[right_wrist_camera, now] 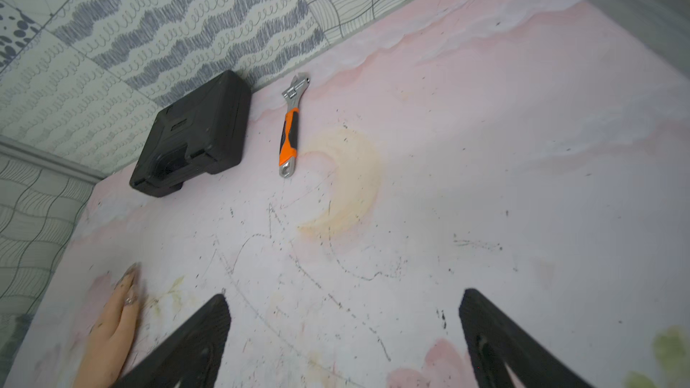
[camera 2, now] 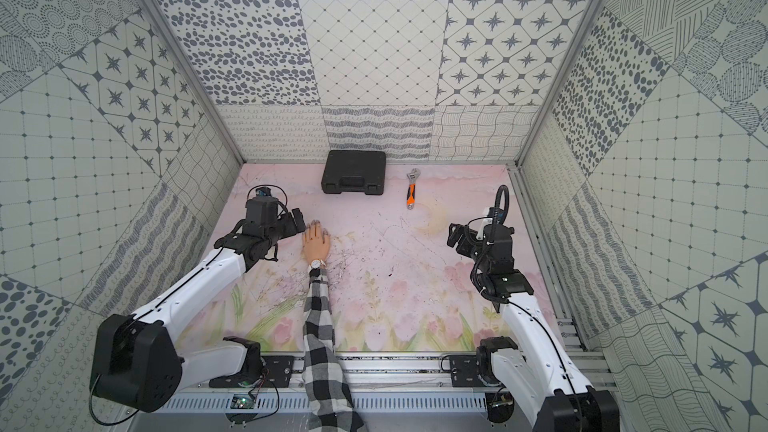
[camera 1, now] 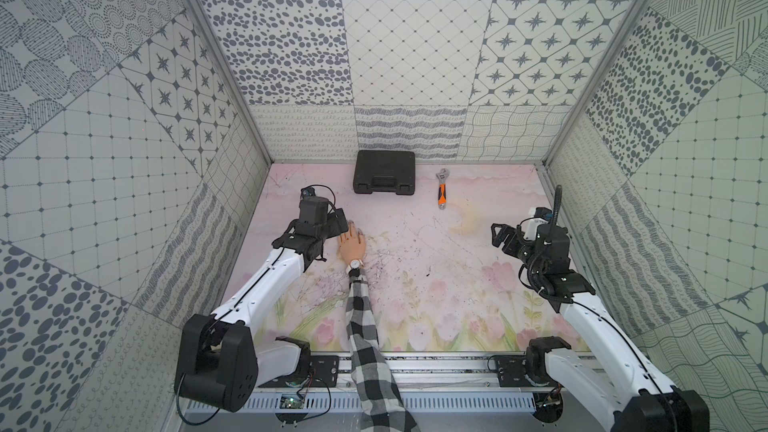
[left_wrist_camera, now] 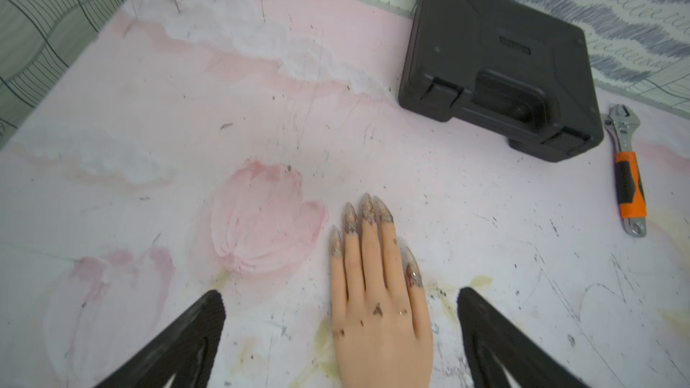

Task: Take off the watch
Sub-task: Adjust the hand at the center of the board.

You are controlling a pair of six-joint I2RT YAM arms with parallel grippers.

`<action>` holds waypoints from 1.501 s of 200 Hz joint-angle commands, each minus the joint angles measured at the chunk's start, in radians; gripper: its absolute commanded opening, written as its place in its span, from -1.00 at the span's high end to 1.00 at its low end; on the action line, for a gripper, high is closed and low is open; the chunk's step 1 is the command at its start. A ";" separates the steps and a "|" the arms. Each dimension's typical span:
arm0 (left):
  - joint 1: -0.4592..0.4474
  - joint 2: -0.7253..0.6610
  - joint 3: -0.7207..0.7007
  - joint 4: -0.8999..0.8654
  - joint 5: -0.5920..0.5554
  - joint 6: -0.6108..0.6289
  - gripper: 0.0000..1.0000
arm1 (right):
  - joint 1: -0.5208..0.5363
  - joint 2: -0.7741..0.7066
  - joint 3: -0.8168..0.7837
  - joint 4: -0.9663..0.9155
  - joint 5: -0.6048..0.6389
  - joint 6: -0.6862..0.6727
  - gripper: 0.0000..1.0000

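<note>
Watch (camera 1: 355,263) on mannequin arm (camera 1: 362,313), scuffed pink floral tabletop (camera 1: 436,251), patterned walls (camera 1: 415,56)

Shut black plastic case (camera 1: 384,172) sits right up against the patterned back wall (camera 1: 411,130), handle side facing front. Near it, not touching, an orange-handled wrench (camera 1: 442,190) lies flat, head toward the wall. The pink floral surface (camera 1: 436,251) is pretty scuffed. A mannequin arm (camera 1: 353,245) in a checked sleeve (camera 1: 365,326) lies palm down, with long glittery nails (left_wrist_camera: 367,210).
</note>
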 commanded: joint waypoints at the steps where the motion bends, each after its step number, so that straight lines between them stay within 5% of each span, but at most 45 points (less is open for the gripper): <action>1: -0.086 -0.029 0.042 -0.436 0.034 -0.270 -0.97 | 0.084 0.022 0.041 -0.098 -0.064 0.058 -0.95; 53: -0.258 -0.199 -0.048 -0.554 0.020 -0.463 -0.97 | 0.356 0.203 0.070 0.004 -0.032 0.209 -0.95; 109: -0.431 -0.237 -0.156 -0.549 0.013 -0.618 -0.97 | 0.504 0.493 0.220 0.119 -0.064 0.270 -0.92; 219: -0.440 0.190 -0.056 -0.338 0.091 -0.475 -0.97 | 0.526 0.600 0.226 0.205 -0.068 0.304 -0.92; 300: -0.361 0.231 -0.089 -0.253 0.110 -0.418 -0.66 | 0.527 0.558 0.202 0.172 -0.032 0.301 -0.92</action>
